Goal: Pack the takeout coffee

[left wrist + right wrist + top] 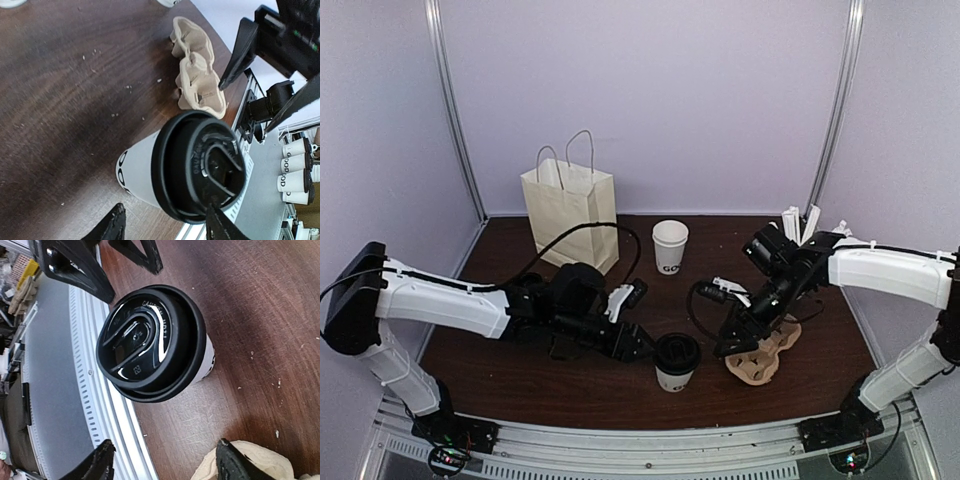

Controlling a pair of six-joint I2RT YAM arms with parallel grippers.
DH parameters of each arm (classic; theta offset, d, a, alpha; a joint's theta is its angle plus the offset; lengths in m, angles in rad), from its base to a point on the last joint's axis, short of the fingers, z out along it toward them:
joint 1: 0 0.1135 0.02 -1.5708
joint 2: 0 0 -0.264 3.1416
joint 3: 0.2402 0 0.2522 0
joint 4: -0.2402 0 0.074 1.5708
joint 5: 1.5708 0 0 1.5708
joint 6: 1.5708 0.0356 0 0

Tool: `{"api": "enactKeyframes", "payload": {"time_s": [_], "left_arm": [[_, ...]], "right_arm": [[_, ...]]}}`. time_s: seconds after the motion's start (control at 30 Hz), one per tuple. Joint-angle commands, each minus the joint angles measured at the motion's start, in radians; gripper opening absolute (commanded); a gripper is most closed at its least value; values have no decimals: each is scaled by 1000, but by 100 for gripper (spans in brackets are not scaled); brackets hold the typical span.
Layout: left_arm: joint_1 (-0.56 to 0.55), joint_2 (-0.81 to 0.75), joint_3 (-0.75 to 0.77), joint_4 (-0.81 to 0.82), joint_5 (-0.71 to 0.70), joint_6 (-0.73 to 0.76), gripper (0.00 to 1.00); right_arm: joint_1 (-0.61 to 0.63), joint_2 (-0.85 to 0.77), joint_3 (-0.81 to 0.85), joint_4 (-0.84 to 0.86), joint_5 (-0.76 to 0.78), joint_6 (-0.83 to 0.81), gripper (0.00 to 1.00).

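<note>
The paper bag (568, 212) stands upright at the desk's (520, 385) far-left corner, mouth open. The left fingers (114, 226) are spread with nothing pinched; they hover over the desk just left of the lidded cup (676, 362), which stands upright at the middle of the near edge. In the left wrist view 1 fingertip overlaps the lid's rim, though I cannot tell whether it touches. A 2nd, lidless cup (670, 246) stands at the far edge, near the middle.

The lidded cup is thin paper, so it is probably light and will likely dent or buckle if squeezed hard; whether it is filled cannot be told. Its black lid (150, 342) is glossy, likely slippery, and could pop off if pinched or lifted by. The better hold seems to be across the paper wall just under the lid's rim, where the taper widens and the rim stops it sliding through, with gentle pressure and the cup kept upright.

The right fingers (102, 462) are also spread and empty, hovering over the pulp carrier (772, 358) near the desk's right edge, close to the cup
</note>
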Motion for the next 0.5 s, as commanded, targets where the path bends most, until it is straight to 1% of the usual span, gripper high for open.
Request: {"api": "enactKeyframes", "payload": {"time_s": [0.0, 0.13, 0.2, 0.23, 0.37, 0.43, 0.47], "left_arm": [[-5, 66, -22, 147, 76, -73, 54], [-3, 101, -27, 206, 98, -105, 52], [-2, 106, -31, 217, 101, -114, 52], [-1, 105, -34, 219, 103, -116, 52], [13, 67, -40, 185, 103, -115, 52], [20, 34, -34, 109, 85, -102, 52], [20, 16, -30, 74, 71, -87, 52]], "right_arm": [[-47, 36, -21, 103, -183, 97, 61], [-61, 88, -6, 103, -255, 100, 51], [-64, 108, -7, 115, -267, 112, 42], [-65, 117, -9, 124, -272, 120, 40], [-71, 146, -1, 114, -280, 116, 39], [-76, 141, 3, 99, -280, 109, 40], [-80, 136, 3, 95, -280, 108, 41]]}}
